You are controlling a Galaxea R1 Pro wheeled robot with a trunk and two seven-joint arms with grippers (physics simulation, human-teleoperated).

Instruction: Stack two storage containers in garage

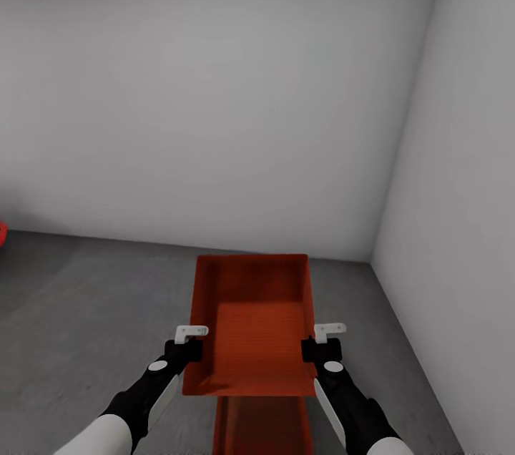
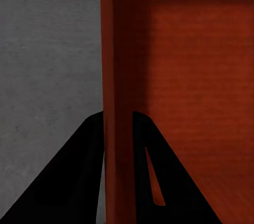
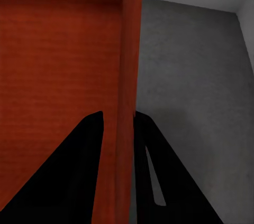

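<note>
Stacking step: upper storage container (image 1: 252, 326) clamped by left gripper (image 1: 187, 349) and right gripper (image 1: 322, 348) above lower container (image 1: 261, 426) on garage floor (image 1: 86, 312); next needs aligned lowering.

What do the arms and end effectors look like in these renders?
Both arms are alike: white upper segments, then glossy black forearms, each with a small white round disc near the wrist. The left end effector and right end effector have black bodies topped by small white brackets. In the wrist views the fingers are flat black wedges, one with a narrow slot. No cables visible.
</note>
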